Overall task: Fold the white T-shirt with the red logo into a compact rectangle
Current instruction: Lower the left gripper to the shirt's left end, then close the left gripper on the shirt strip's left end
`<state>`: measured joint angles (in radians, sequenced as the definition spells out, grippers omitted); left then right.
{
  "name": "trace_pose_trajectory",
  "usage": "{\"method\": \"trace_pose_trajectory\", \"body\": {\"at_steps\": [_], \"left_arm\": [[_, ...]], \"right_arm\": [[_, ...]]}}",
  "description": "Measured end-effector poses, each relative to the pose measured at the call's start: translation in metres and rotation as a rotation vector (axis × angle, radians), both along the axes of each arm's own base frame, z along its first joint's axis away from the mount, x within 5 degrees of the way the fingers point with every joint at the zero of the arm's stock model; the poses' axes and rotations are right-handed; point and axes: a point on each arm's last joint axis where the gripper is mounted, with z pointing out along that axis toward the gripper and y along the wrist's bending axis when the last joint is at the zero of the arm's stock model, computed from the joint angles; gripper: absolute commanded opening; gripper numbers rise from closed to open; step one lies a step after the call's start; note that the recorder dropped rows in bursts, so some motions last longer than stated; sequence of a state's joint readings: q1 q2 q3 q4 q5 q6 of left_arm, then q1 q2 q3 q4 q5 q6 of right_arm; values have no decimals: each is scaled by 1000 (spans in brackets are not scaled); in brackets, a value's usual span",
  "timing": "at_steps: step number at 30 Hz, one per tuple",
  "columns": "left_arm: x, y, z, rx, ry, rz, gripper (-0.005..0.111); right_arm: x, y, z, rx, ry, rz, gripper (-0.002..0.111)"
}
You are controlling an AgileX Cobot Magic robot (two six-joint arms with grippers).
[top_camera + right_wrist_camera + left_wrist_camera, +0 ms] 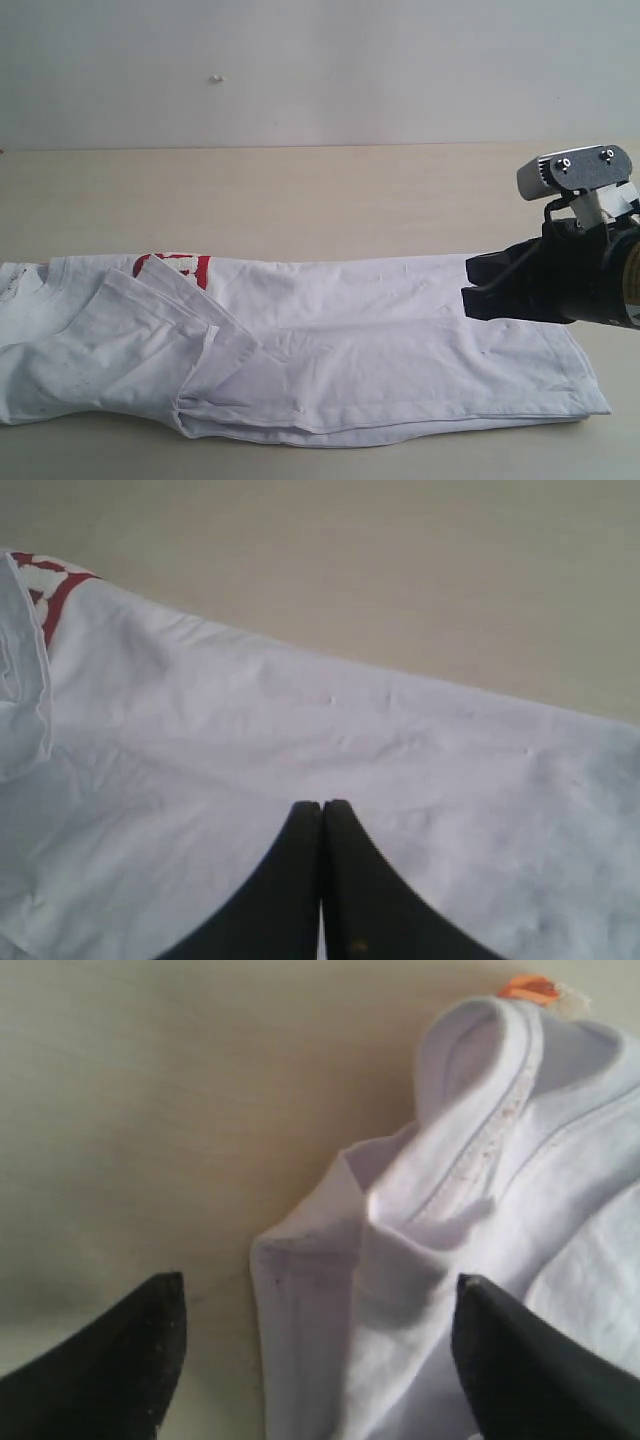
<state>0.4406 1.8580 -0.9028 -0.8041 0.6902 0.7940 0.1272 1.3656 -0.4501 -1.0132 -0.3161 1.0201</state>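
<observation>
Exterior view: the white cotton short-sleeved T-shirt [380, 330] lies as a long folded band on the pale wooden table [300, 190], its red logo patch [172, 266] mostly covered at the left. The left gripper [318, 1285] hangs jaws apart over the ribbed collar [490, 1090], clamping nothing. The right gripper [480, 288], fingers together and empty, hovers over the right end, probably staged for a crosswise fold; nothing blocks it.

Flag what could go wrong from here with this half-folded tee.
1. The collar is bunched up near the open left pincer; a crosswise fold could trap that lump.
2. The sleeve flap lies loose and creased on the white T-shirt; it may slip out.
3. The right pincer is shut over the cloth; lowering it shut would likely drag layers, not grip.
</observation>
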Motion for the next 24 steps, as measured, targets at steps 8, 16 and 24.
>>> {"method": "trace_pose_trajectory", "body": {"at_steps": [8,16,24], "left_arm": [[5,-1,-15,-25,-32,-35,72],[11,-15,-27,-191,-48,-90,72],[3,-34,-35,-394,-31,-266,71]], "right_arm": [[0,0,0,-1,-2,7,0],[0,1,0,-1,-2,10,0],[0,1,0,-1,-3,12,0]]}}
